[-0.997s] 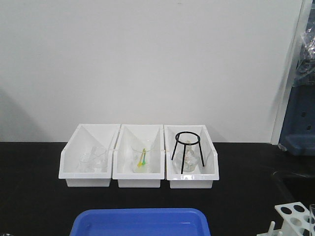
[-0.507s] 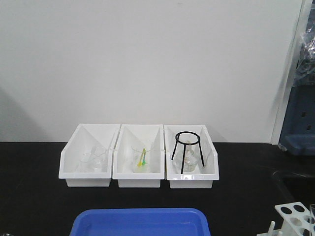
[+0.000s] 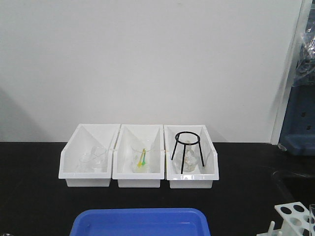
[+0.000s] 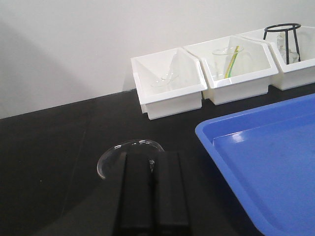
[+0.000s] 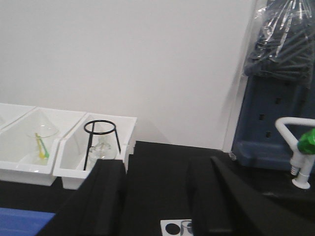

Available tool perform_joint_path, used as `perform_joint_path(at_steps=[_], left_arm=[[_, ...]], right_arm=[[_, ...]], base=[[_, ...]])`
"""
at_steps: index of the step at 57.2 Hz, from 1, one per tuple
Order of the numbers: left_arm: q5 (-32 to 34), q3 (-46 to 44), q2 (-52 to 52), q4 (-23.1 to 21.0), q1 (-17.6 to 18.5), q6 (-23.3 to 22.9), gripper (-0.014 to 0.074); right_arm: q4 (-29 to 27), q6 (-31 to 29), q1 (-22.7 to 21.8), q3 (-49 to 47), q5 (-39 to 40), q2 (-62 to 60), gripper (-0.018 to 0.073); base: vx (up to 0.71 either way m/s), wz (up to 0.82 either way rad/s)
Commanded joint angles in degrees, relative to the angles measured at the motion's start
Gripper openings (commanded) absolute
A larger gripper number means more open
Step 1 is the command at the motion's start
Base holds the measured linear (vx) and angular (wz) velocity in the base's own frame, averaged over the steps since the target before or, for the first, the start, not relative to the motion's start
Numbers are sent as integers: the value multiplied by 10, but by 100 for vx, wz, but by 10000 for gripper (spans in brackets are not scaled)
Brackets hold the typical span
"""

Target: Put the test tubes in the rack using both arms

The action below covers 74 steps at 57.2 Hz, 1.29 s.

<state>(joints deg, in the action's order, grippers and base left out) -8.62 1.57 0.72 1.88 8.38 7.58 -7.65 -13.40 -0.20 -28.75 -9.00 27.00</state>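
left pincer [image 4: 152, 196] pressed together and right pincer [image 5: 157, 196] spread, both unseen from the front

Three white bins [image 3: 139, 162] sit side by side on the black table [image 3: 29, 196]. A blue tray [image 3: 140, 222] lies nearer. The white rack [image 3: 294, 219] shows bottom right, possibly holding a test tube [image 3: 312, 212] at the frame's edge.

There are no words, numbers, labels or signs to read in any view. The white bins [image 3: 139, 162], the blue tray [image 3: 140, 222] and the rack [image 3: 294, 220] are all plain, with nothing written on them.
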Motion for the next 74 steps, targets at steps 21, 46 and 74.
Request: perform_joint_path(at_steps=[21,46,74], left_arm=[[44,-14,6,-1,0,-6,-5],[44,-15,6,-1,0,-6,-5],[44,-15,6,-1,0,-6,-5]], right_arm=[[110,182,-31,314,223,-214,-1],[149,213,19,313,108,-282,-8],[149,213,19,313,107,-282,-8]], base=[[0,0],[0,0],[0,0]])
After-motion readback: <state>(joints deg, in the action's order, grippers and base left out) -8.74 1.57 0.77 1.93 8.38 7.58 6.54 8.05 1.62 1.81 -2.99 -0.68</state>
